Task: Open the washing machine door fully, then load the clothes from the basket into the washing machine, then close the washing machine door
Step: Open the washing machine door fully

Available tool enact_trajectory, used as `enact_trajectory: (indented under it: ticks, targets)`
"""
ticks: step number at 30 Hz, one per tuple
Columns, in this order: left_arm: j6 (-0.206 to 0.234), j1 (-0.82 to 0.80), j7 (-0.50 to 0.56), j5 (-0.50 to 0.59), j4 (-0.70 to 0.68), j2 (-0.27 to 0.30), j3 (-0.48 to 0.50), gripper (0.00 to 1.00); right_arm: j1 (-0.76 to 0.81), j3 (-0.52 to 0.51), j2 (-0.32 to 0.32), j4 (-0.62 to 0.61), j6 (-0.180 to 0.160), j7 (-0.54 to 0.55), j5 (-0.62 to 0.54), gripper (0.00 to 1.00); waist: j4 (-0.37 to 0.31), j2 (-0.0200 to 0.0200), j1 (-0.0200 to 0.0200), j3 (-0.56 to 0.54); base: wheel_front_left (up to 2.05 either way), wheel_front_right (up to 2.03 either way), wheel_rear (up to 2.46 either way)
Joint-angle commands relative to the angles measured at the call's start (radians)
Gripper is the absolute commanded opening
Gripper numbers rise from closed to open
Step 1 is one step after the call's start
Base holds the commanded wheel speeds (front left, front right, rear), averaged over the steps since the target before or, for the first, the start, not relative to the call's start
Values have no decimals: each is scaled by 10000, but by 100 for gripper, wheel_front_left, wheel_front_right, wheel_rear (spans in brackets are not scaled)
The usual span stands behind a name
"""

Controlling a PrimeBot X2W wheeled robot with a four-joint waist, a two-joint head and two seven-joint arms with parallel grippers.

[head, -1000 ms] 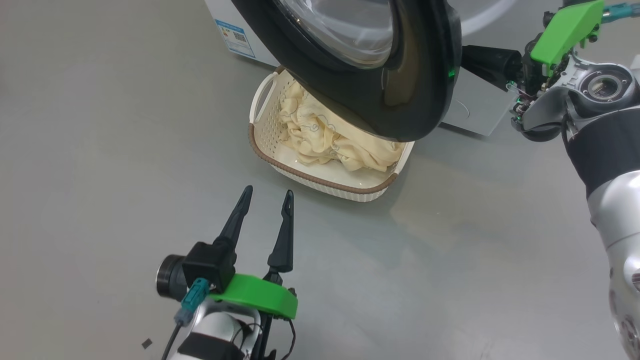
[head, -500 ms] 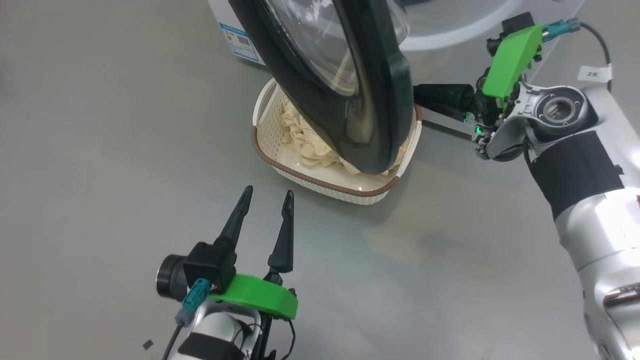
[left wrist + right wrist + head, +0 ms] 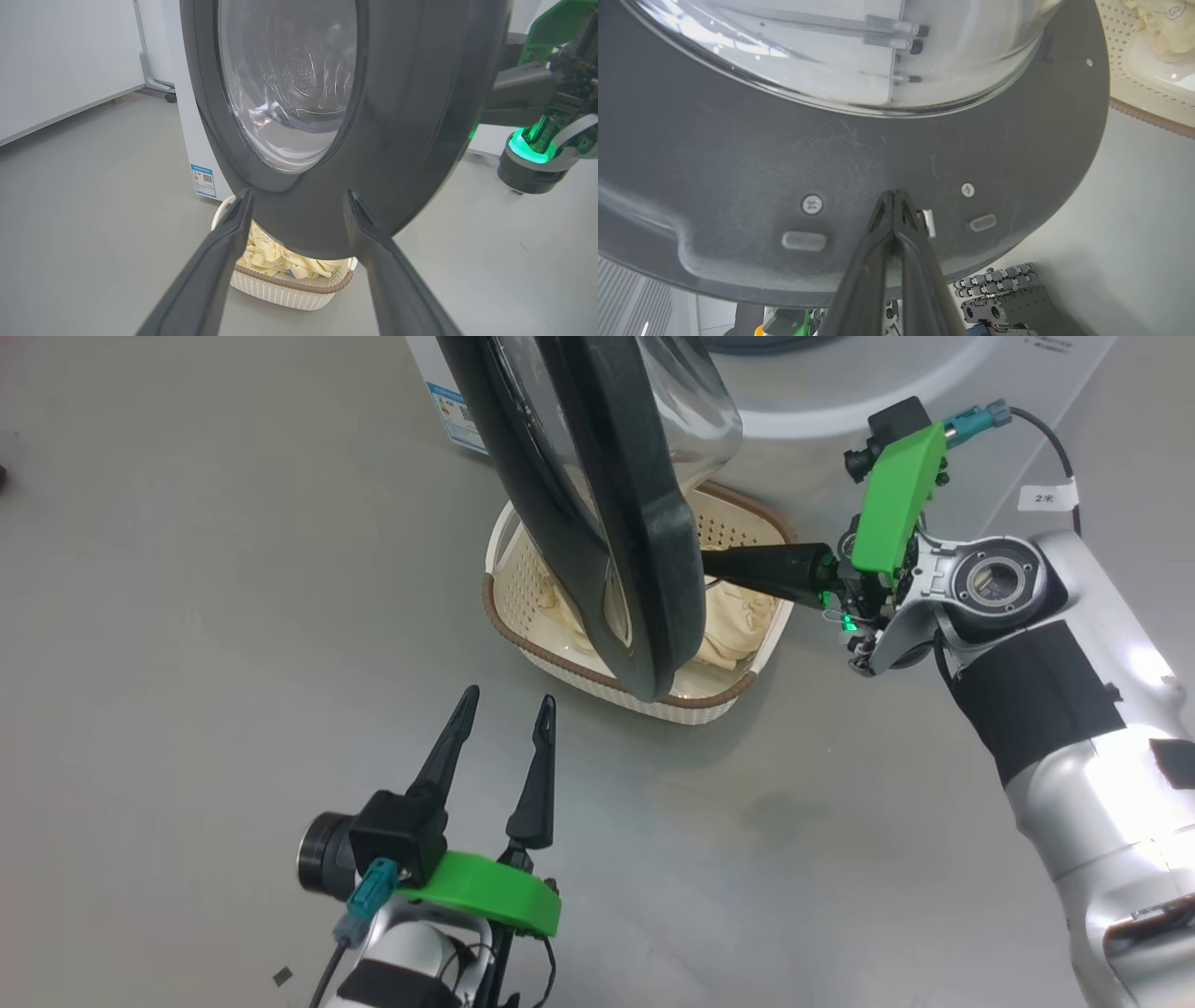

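The washing machine door (image 3: 644,569) stands half swung out, edge-on above the basket (image 3: 653,695). Its black ring and glass bowl face my left wrist view (image 3: 397,140). My right gripper (image 3: 709,563) is shut with nothing in it, its tips against the door's inner face (image 3: 738,163) beside a small metal latch (image 3: 927,221). The right gripper (image 3: 894,193) touches below the glass. Pale yellow clothes (image 3: 738,625) lie in the basket, partly hidden by the door. My left gripper (image 3: 509,700) hangs open over the floor in front of the basket, empty. The white washing machine (image 3: 840,392) is behind.
A blue label (image 3: 203,179) marks the machine's lower left front. A white wall panel and a wheeled frame leg (image 3: 159,86) stand left of the machine. My wheeled base (image 3: 999,289) shows under the door. Grey floor spreads left and in front of the basket.
The door has swung further outward and leftward, from covering the basket to nearly edge-on. My right arm moved left with it, tips on the inner face. The left gripper stayed put.
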Motion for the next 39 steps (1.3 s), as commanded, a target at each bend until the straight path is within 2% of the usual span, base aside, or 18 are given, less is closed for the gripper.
enact_trajectory:
  ticks: [1,15,26,34,38,39]
  targets:
    - [35,5,-69,-16,-258,125,265,100,152,205,314,-359,37,86,64,0,23,-1,0,-31,0,0,0]
    - [80,80,-69,-25,-250,125,213,100,319,1157,320,-727,37,-367,1258,0,95,-1,0,-177,0,0,0]
    - [67,195,-69,85,-160,125,374,100,464,1012,176,-650,37,-1250,1089,0,-181,-1,0,-608,0,0,0]
    - [-3,373,-69,303,-76,125,704,100,1108,1098,-552,-1673,37,-2404,96,0,-678,-1,0,-1177,0,0,0]
    - [-76,502,-69,500,-115,125,942,100,1830,1495,-1323,-2837,37,-3729,-1099,0,-972,-1,0,-1569,0,0,0]
    - [-95,601,-69,574,-134,125,1068,100,2268,1573,-1638,-3253,37,-4582,-1517,0,-1126,-1,0,-1766,0,0,0]
